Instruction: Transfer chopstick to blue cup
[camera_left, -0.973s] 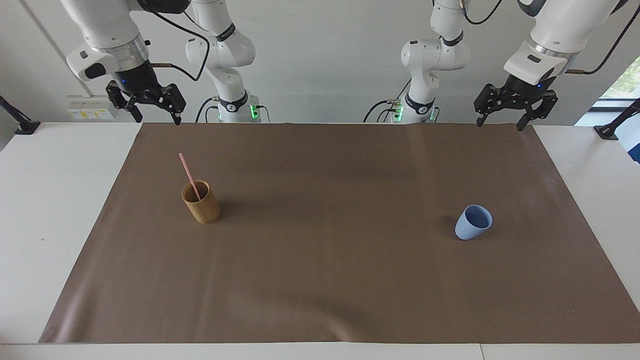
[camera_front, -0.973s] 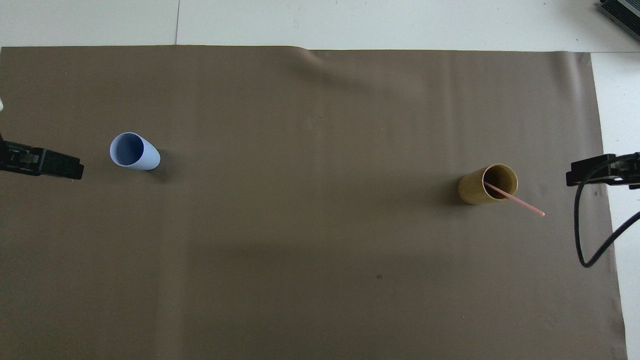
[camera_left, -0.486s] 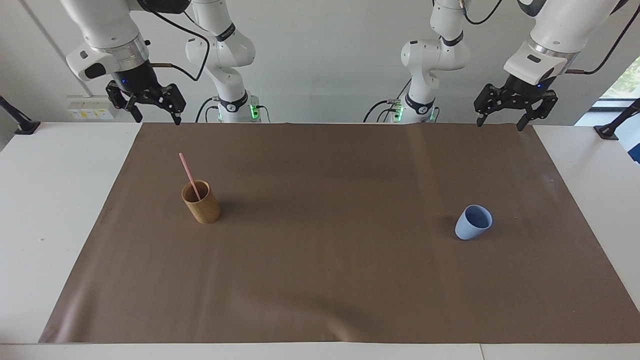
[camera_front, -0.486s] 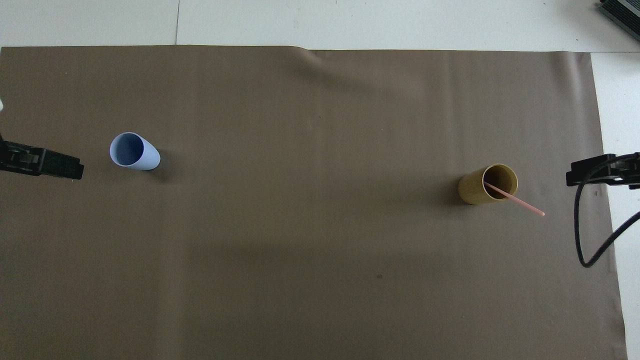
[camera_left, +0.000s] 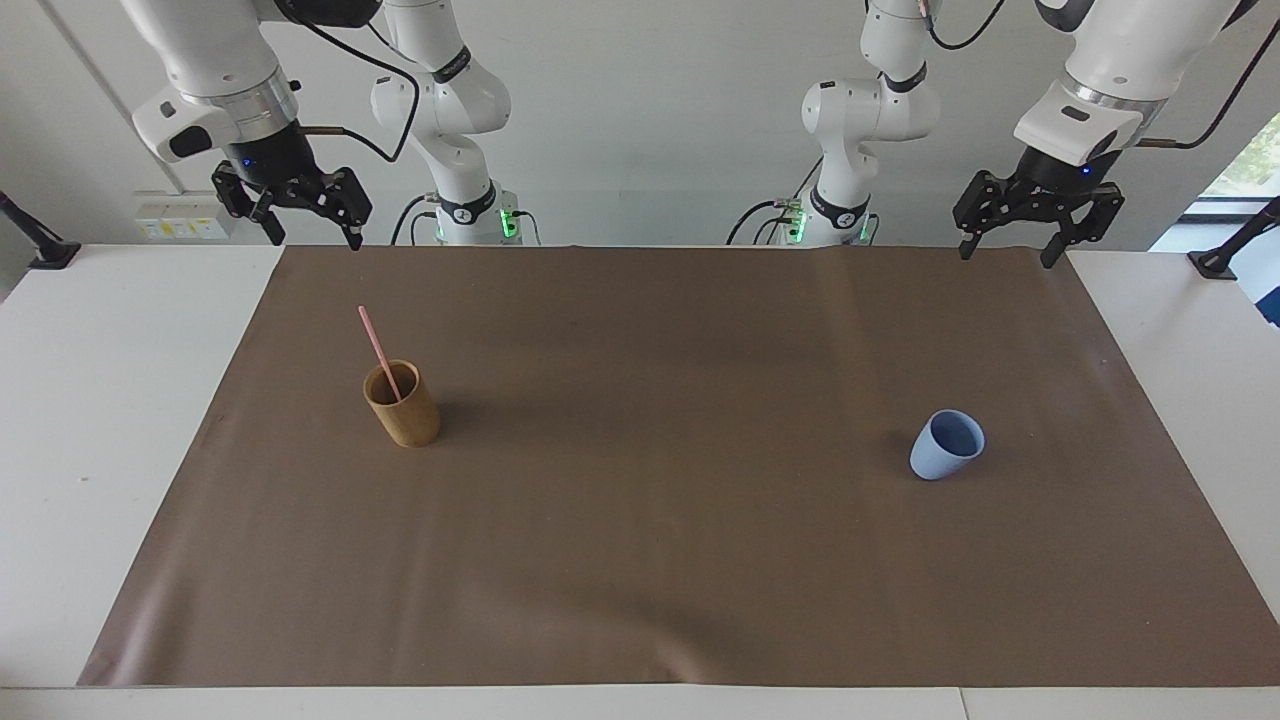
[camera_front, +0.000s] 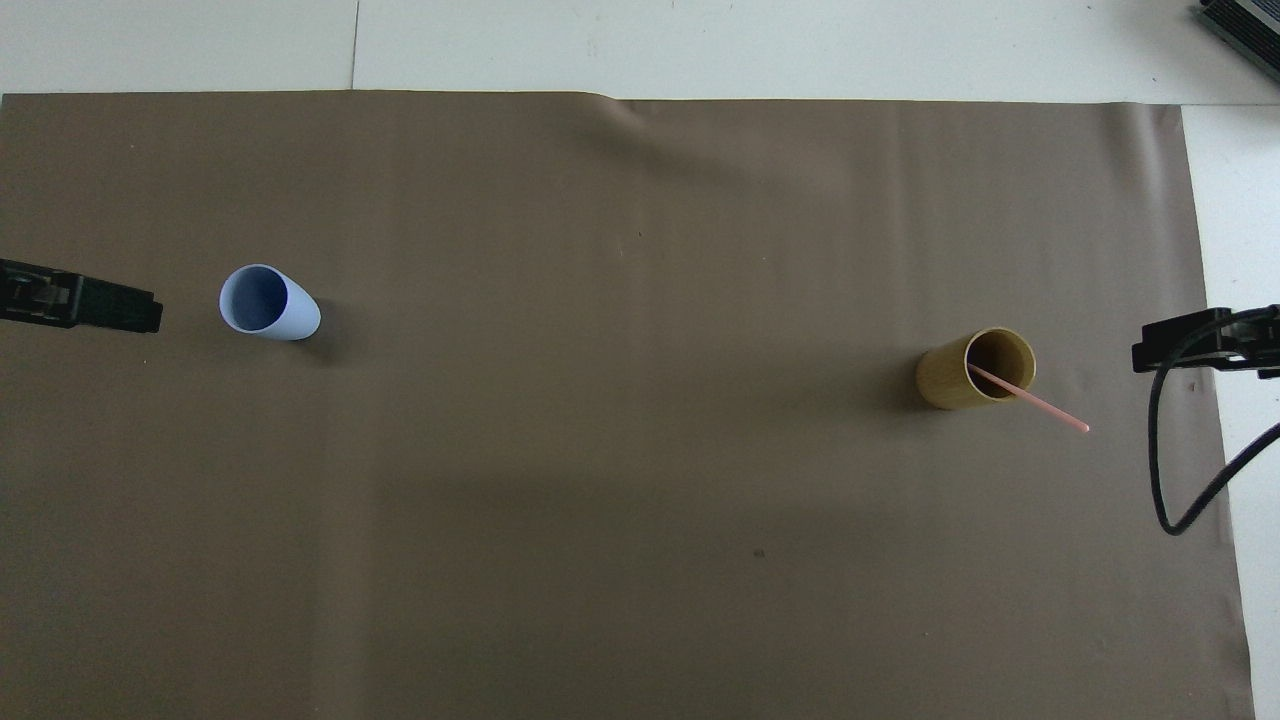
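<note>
**One chopstick, two cups, two grippers**

One pink chopstick (camera_left: 378, 351) standing tilted in one wooden cup (camera_left: 403, 405), toward the right arm's end of one brown mat (camera_left: 660, 560). One blue cup (camera_left: 946, 445), upright, toward the left arm's end, well apart from the wooden cup. Left gripper (camera_left: 1008, 247) raised over the mat's edge, fingers spread wide, holding nothing. Right gripper (camera_left: 314, 239) likewise raised, wide, holding nothing.

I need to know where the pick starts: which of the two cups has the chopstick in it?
The tan wooden cup, toward the right arm's end of the table: the pink chopstick leans in it. The blue cup is empty.
</note>
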